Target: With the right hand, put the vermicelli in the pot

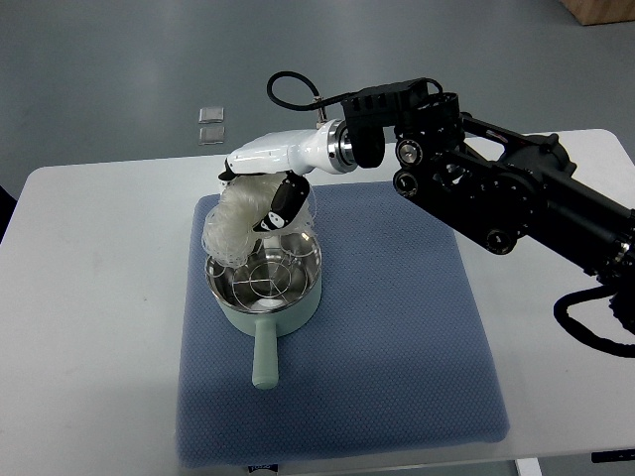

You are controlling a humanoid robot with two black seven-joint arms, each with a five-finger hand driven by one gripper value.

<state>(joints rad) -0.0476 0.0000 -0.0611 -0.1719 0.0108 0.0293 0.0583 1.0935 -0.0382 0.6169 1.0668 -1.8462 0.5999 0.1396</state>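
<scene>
Vermicelli: you see the vermicelli as a pale, translucent bundle of loose strands, hanging over the far left rim of the pot; its lower end dips to the rim, and you cannot tell whether it touches the metal inside.

Right hand: your right hand is white with dark fingers, and it is closed around the upper end of the vermicelli, holding it from above. One dark fingertip shows at the right side of the bundle.

Right arm: you see the black, jointed arm come in from the right edge and reach left across the far side of the cloth, with a black cable looping above the wrist.

Pot: the pot is pale green outside and shiny steel inside, standing upright on the left part of the cloth, its handle pointing toward you. A wire rack lies in the bottom.

Cloth: the blue textured cloth lies flat under the pot and covers the middle of the table.

Table: the white table shows on both sides of the cloth.

Floor: beyond the table's far edge you see grey floor with two small clear squares lying on it, one just behind the other.
</scene>
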